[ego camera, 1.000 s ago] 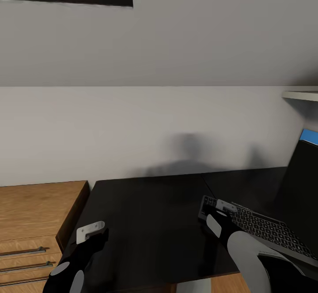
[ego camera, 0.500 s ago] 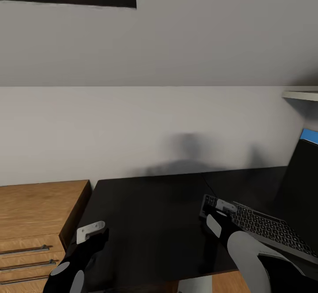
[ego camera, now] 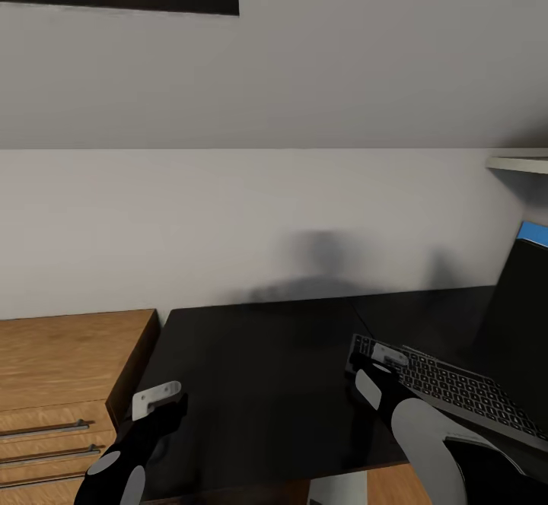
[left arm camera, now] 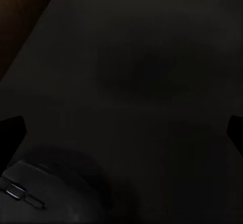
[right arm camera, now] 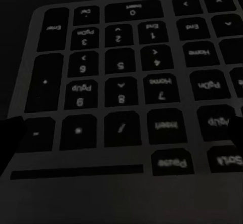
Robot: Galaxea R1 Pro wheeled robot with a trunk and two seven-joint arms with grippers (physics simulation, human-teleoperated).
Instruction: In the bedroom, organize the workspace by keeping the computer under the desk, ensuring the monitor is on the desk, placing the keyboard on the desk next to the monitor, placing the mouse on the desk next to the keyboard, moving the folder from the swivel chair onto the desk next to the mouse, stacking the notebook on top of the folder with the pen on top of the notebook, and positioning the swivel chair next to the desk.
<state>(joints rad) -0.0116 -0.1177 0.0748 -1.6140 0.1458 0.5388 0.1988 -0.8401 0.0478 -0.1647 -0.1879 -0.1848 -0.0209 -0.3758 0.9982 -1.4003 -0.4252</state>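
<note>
My right gripper (ego camera: pixel 378 358) sits at the near-left corner of the keyboard (ego camera: pixel 449 391), which lies on the desk (ego camera: pixel 259 368) with its long axis running away to my right, along the foot of the monitor (ego camera: pixel 525 322). Through the right wrist camera I see the number-pad keys (right arm camera: pixel 121 97) close under the fingers, whose dark tips (right arm camera: pixel 10 135) stand apart at either side; I judge the jaws spread and not clamped, though the dim picture leaves me unsure. My left gripper (ego camera: pixel 156 402) hovers over the desk's left end, fingers wide, with the mouse (left arm camera: pixel 45 193) just beside it, so that arm is nearer the mouse.
</note>
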